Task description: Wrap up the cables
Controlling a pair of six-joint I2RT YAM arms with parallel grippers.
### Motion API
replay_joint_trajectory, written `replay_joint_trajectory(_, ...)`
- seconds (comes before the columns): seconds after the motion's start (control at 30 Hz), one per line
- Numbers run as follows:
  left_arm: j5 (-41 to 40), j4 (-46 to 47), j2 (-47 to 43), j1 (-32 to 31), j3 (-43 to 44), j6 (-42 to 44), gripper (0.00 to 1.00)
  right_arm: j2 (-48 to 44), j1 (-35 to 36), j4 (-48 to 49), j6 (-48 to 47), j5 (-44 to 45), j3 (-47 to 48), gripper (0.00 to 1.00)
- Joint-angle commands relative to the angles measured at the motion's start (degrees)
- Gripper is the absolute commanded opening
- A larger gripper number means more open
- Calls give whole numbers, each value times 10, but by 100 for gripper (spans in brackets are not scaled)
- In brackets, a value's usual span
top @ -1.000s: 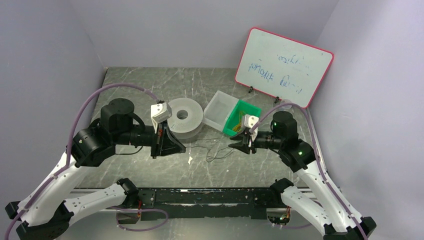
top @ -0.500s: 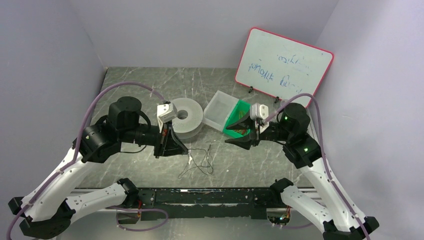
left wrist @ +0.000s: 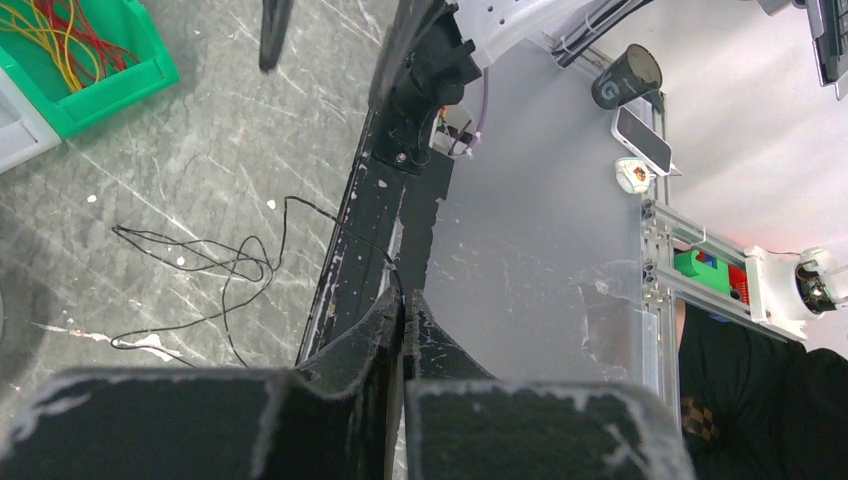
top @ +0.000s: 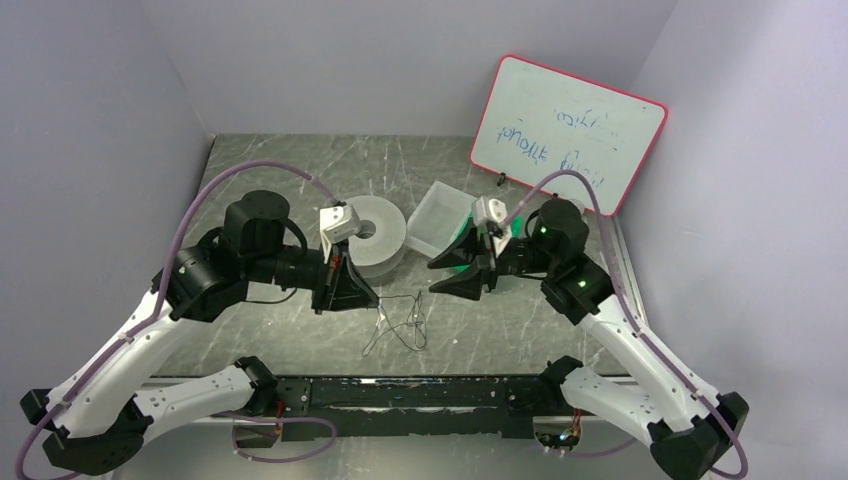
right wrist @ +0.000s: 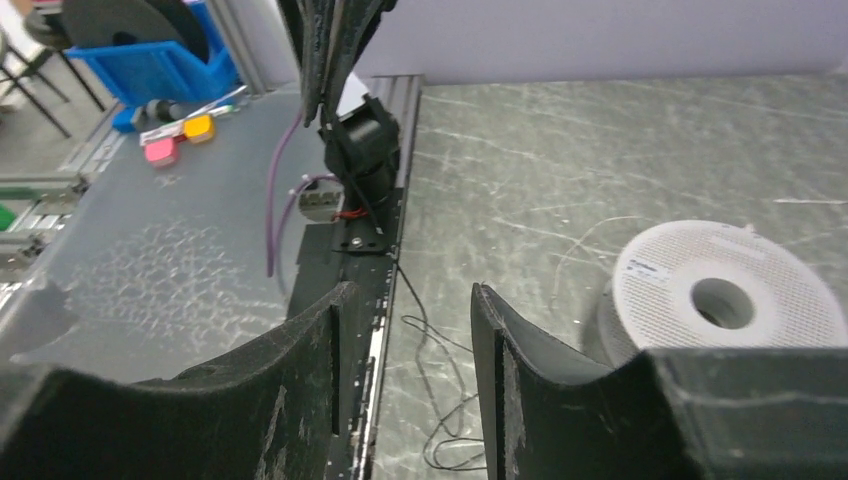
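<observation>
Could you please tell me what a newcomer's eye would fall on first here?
The pink-edged whiteboard leaning at the back right stands out first. Next comes the thin black cable lying in loose loops on the near middle of the table, one end pinched in the shut left gripper while the right gripper hangs open nearby. A pale spool sits behind the left gripper.

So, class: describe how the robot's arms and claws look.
The left arm and right arm have white lower links, black joints, green lights and a looping purple hose each. The left claw and right claw are black, tapered, with white camera blocks.
</observation>
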Motion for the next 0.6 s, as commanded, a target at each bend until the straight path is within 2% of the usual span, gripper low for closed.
replay_joint_trajectory(0.0,15,22,5,-4,18,-7,7,21,45,-12,-24,13,-2,48)
replay_joint_trajectory(0.13,17,24,10,-4,21,-7,7,38,76,-20,-45,34,-10,49)
replay_joint_trajectory(0.4,16,30,14,-4,25,-7,7,77,91,-24,-68,64,-29,49)
replay_joint_trajectory(0.57,16,24,18,-4,30,-3,7,85,97,-7,-61,63,-48,45)
